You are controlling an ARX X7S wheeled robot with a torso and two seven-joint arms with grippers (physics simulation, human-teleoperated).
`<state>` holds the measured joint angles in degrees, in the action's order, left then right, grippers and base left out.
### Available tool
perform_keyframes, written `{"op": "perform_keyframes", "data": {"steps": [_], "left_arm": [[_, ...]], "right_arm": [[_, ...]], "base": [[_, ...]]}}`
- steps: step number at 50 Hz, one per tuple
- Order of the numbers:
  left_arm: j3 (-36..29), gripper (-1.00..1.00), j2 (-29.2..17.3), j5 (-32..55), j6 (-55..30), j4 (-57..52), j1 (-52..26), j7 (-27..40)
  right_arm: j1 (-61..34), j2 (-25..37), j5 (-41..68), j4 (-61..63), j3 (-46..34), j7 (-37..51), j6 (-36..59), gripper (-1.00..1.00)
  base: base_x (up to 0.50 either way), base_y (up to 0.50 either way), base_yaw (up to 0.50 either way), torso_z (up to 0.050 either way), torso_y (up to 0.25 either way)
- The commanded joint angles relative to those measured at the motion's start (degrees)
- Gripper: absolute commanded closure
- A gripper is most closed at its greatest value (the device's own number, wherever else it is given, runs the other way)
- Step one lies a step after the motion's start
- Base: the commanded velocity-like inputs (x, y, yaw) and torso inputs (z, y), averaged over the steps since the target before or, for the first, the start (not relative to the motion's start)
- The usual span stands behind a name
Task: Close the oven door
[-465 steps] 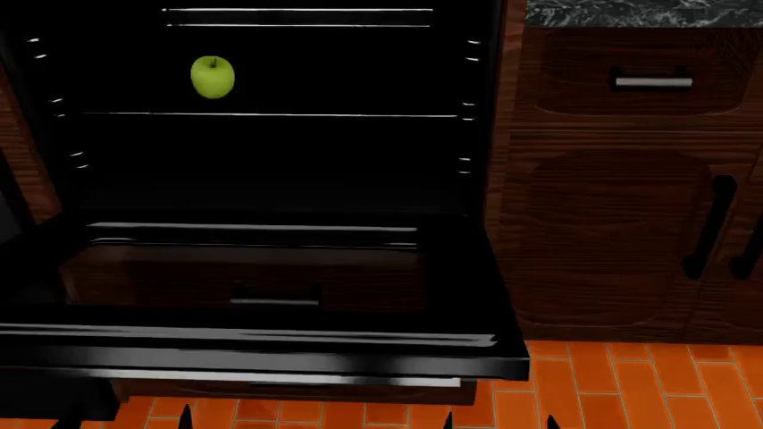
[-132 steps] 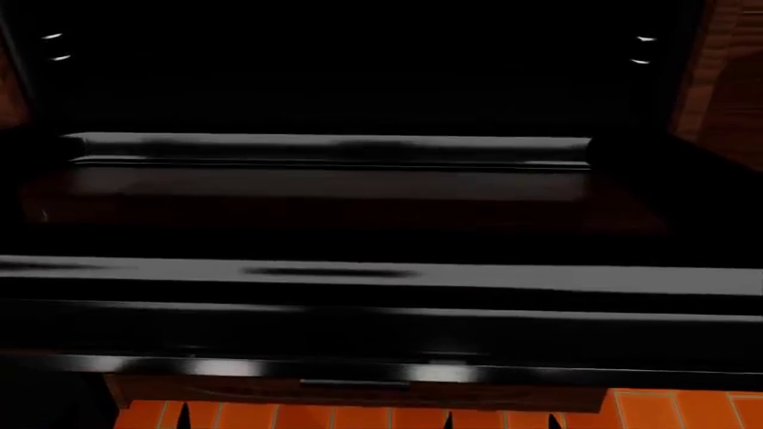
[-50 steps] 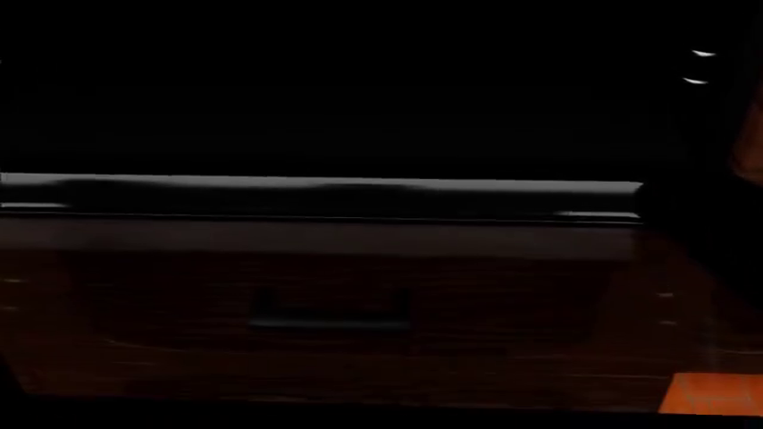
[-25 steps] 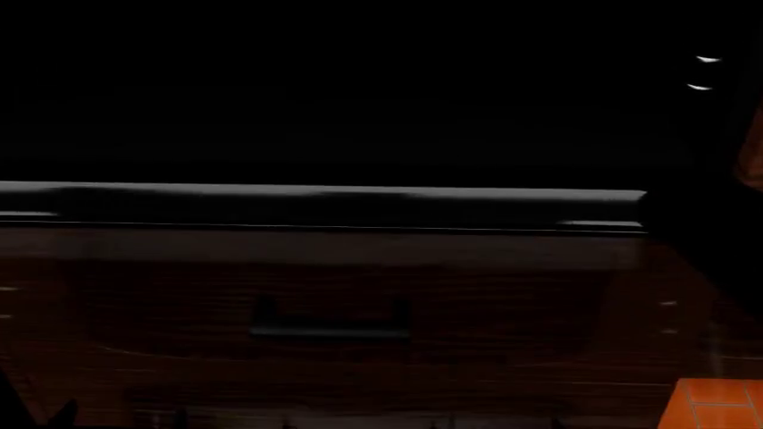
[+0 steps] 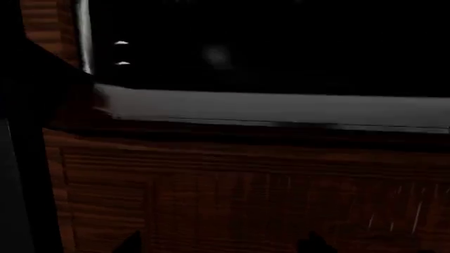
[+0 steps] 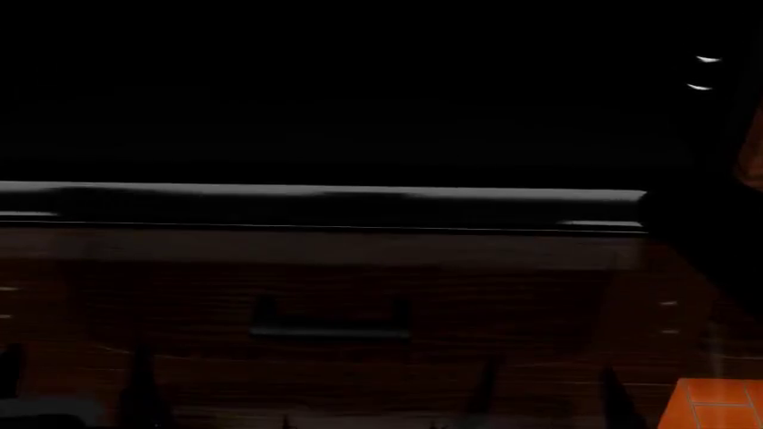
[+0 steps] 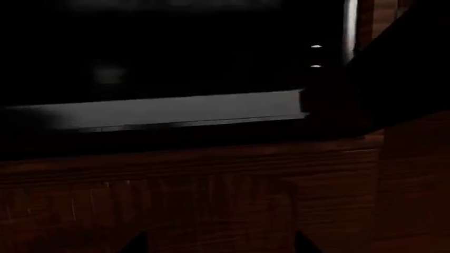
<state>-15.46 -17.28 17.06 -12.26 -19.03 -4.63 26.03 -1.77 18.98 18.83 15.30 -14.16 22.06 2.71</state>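
One glossy black oven door (image 6: 357, 259) with tinted glass lies open and flat, filling the lower head view. Through it shows one brown wooden drawer front (image 6: 328, 295). Two grippers show at the bottom: left gripper (image 6: 74, 389) and right gripper (image 6: 549, 393), each with two dark fingers apart, holding nothing.

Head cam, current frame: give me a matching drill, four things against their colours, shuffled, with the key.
Things:
1. floor tile
2. drawer front
3. oven cavity
4. glossy strip below the cavity

Colours:
A. black
B. orange
C. grey
D. dark brown wood

Pairs: 1-B, 2-D, 3-A, 4-C
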Motion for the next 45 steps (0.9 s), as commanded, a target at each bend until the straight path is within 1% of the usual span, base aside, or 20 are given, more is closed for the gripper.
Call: {"op": "perform_keyframes", "data": {"steps": [1, 4, 7, 8, 9, 10, 12, 16, 18, 19, 23, 27, 28, 30, 31, 33, 34, 40, 42, 45], "left_arm": [[4.1, -1.00, -1.6, 7.9, -17.7, -15.8, -4.9, 5.7], [6.3, -1.00, -1.9, 11.6, -23.3, -20.1, -7.9, 7.8], [6.8, -1.00, -2.1, 13.9, -28.2, -23.0, -13.1, 9.5], [7.6, -1.00, -1.7, 16.6, -31.5, -23.3, -16.3, 10.1], [8.0, -1.00, -1.5, 17.9, -33.2, -23.3, -17.7, 10.4], [8.4, -1.00, -1.3, 19.4, -36.1, -24.0, -20.7, 11.5], [8.5, -1.00, -1.2, 20.9, -39.5, -24.7, -23.9, 12.8], [10.0, -1.00, -1.2, 24.3, -44.5, -25.6, -28.0, 14.5], [10.9, -1.00, -1.2, 25.8, -46.3, -25.4, -30.4, 15.1], [11.0, -1.00, -1.2, 26.4, -47.0, -25.1, -31.8, 15.0], [10.9, -1.00, -0.8, 29.3, -52.0, -24.4, -39.7, 16.0], [11.5, -1.00, 0.3, 31.6, -55.3, -23.8, -43.4, 17.4], [11.9, -1.00, 0.8, 32.6, -56.8, -23.2, -45.0, 18.1], [12.5, -1.00, 1.3, 33.6, -58.0, -22.3, -46.9, 18.5], [11.2, -1.00, 0.5, 32.2, -58.1, -20.9, -49.2, 18.3], [11.3, -1.00, 0.3, 32.1, -57.6, -17.2, -52.1, 16.6], [9.7, -1.00, -0.3, 30.6, -57.0, -16.0, -53.9, 16.1], [8.6, -1.00, 0.4, 29.4, -56.9, -10.5, -61.8, 15.2], [8.8, -1.00, 1.0, 29.4, -56.6, -8.9, -63.1, 14.9], [6.7, -1.00, 1.1, 26.8, -53.1, -4.9, -63.6, 13.0]], "right_arm": [[-1.5, 4.2, 4.9, 13.5, 3.2, 3.3, 9.3, -1.00], [-3.9, 5.6, 6.9, 18.4, 3.8, 5.2, 14.5, -1.00], [-7.2, 6.6, 9.1, 21.5, 3.7, 6.3, 19.7, -1.00], [-9.0, 6.8, 10.0, 22.7, 3.9, 6.9, 21.7, -1.00], [-9.7, 7.0, 10.0, 23.2, 3.9, 7.4, 22.6, -1.00], [-11.5, 6.9, 12.5, 24.2, 5.2, 8.2, 24.5, -1.00], [-14.3, 7.4, 14.2, 25.4, 5.6, 9.4, 27.7, -1.00], [-19.1, 8.6, 15.7, 28.1, 6.3, 11.0, 31.7, -1.00], [-21.7, 9.4, 15.6, 29.2, 6.3, 13.7, 35.8, -1.00], [-23.0, 9.1, 18.2, 29.2, 7.5, 13.3, 36.7, -1.00], [-27.4, 10.0, 21.0, 30.6, 8.3, 14.5, 40.8, -1.00], [-32.0, 10.5, 24.5, 30.9, 9.4, 15.8, 45.0, -1.00], [-34.4, 10.5, 26.2, 30.7, 9.8, 16.3, 46.8, -1.00], [-37.0, 10.7, 26.9, 30.5, 9.7, 17.7, 49.2, -1.00], [-38.1, 10.8, 27.6, 30.5, 10.0, 18.4, 50.3, -1.00], [-39.9, 10.6, 29.2, 30.0, 10.5, 19.1, 51.9, -1.00], [-41.3, 10.8, 29.4, 29.7, 10.3, 19.1, 52.7, -1.00], [-49.8, 11.2, 32.2, 28.0, 10.9, 20.8, 57.3, -1.00], [-51.8, 11.2, 32.4, 26.9, 10.5, 20.4, 58.0, -1.00], [-56.1, 10.9, 32.7, 23.7, 9.9, 19.2, 58.6, -1.00]], "base": [[0.00, 0.00, 0.00, 0.000, 0.000], [0.00, 0.00, 0.00, 0.000, 0.000], [0.00, 0.00, 0.00, 0.000, 0.000], [0.00, 0.00, 0.00, 0.000, 0.000], [0.00, 0.00, 0.00, 0.000, 0.000], [0.00, 0.00, 0.00, 0.000, 0.000], [0.00, 0.00, 0.00, 0.000, 0.000], [0.00, 0.00, 0.00, 0.000, 0.000], [0.00, 0.00, 0.00, 0.000, 0.000], [0.00, 0.00, 0.00, 0.000, 0.000], [0.00, 0.00, 0.00, 0.000, 0.004], [0.00, 0.00, 0.00, 0.000, 0.000], [0.00, 0.00, 0.00, 0.000, 0.000], [0.00, 0.00, 0.00, 0.000, 0.000], [0.00, 0.00, 0.00, 0.000, 0.000], [0.00, 0.00, 0.00, 0.000, 0.000], [0.00, 0.00, 0.00, 0.000, 0.000], [0.00, 0.00, 0.00, 0.000, 0.000], [0.00, 0.00, 0.00, 0.000, 0.000], [0.00, 0.00, 0.00, 0.000, 0.000]]}}
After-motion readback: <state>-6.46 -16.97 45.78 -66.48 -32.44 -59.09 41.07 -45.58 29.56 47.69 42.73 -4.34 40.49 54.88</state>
